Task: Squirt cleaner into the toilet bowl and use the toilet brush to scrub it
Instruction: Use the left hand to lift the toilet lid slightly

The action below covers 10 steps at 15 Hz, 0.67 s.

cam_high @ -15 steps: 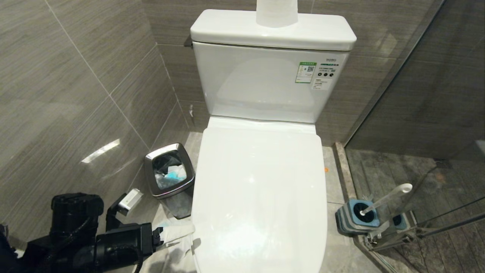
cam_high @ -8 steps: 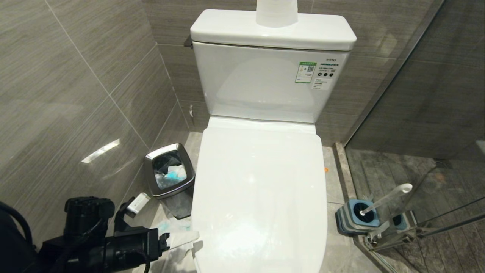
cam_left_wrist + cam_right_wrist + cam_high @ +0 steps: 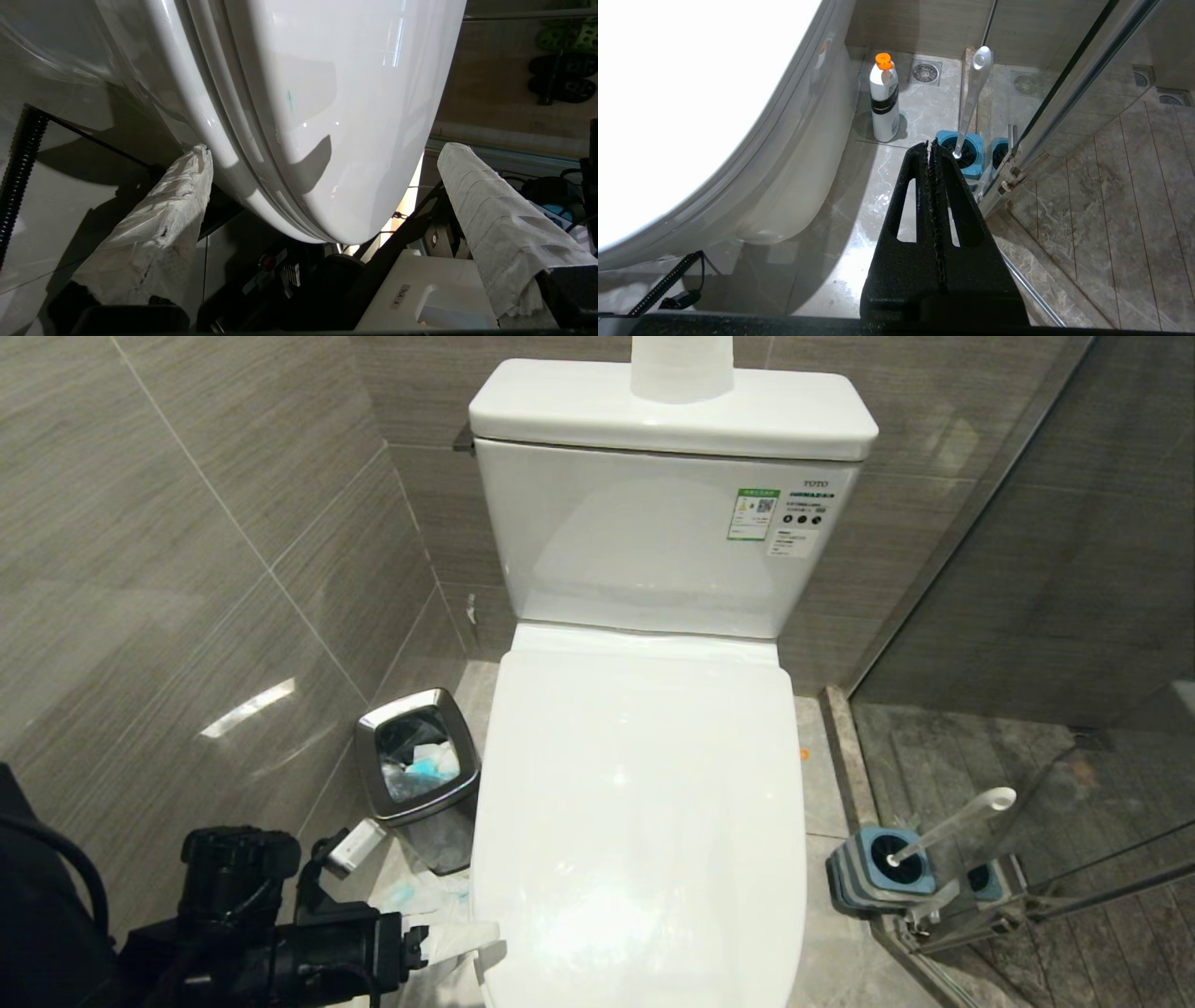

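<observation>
The toilet bowl (image 3: 644, 803) has its white lid down, so its inside is hidden. My left gripper (image 3: 467, 941) is at the lid's near left edge; its fingers are wrapped in white tissue. In the left wrist view the left gripper (image 3: 325, 150) is open wide, with one wrapped finger (image 3: 159, 224) under the rim side and the other (image 3: 495, 219) over the lid's top. The toilet brush (image 3: 948, 821) stands in its blue-topped holder (image 3: 882, 870) on the floor at the right. My right gripper (image 3: 930, 148) is shut and empty, above the floor near the brush (image 3: 971, 102).
A square steel bin (image 3: 415, 770) with tissues stands left of the toilet. A white bottle with an orange cap (image 3: 884, 100) stands by the toilet base. A glass shower partition (image 3: 1027, 616) runs along the right, next to the brush holder. A paper roll (image 3: 681, 369) sits on the tank.
My left gripper has shifted right and nearer along the lid's left edge, up to its front corner. Nothing else has moved.
</observation>
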Tool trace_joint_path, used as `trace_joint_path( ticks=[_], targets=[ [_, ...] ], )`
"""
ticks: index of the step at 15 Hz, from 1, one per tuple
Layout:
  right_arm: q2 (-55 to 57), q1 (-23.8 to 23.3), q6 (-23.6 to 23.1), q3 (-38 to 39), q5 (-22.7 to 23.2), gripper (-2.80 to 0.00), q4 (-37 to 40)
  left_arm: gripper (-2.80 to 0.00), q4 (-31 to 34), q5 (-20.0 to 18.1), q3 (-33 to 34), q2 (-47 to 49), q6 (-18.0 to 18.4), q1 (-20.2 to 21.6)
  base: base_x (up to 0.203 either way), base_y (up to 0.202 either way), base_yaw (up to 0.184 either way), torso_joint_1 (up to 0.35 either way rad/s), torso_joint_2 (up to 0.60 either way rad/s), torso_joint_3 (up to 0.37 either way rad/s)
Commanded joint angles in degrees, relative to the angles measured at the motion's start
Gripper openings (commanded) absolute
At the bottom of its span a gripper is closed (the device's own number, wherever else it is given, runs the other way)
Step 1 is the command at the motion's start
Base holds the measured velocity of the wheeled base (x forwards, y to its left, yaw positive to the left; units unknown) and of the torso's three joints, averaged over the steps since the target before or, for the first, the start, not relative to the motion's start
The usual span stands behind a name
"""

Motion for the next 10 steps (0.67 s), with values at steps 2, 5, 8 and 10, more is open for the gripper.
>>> trace_joint_path(
  ticks=[2,5,8,10],
  targets=[
    [0.05,0.01,0.02,0.08,-0.02,-2.80,0.00,0.00,-0.32,-0.57,0.29,0.29,-0.25,-1.08,0.000,0.000,0.000,0.000,0.00,0.000],
    [0.05,0.01,0.02,0.09,-0.02,-2.80,0.00,0.00,-0.32,-0.57,0.11,0.26,-0.30,-1.25,0.000,0.000,0.000,0.000,0.00,0.000],
    [0.05,0.01,-0.01,0.09,-0.02,-2.80,0.00,0.00,-0.32,-0.57,0.36,0.31,-0.25,-2.25,0.000,0.000,0.000,0.000,0.00,0.000],
    [0.05,0.01,0.02,0.09,-0.02,-2.80,0.00,0.00,-0.32,-0.54,0.21,0.60,-0.25,-2.54,0.000,0.000,0.000,0.000,0.00,0.000]
  ],
)
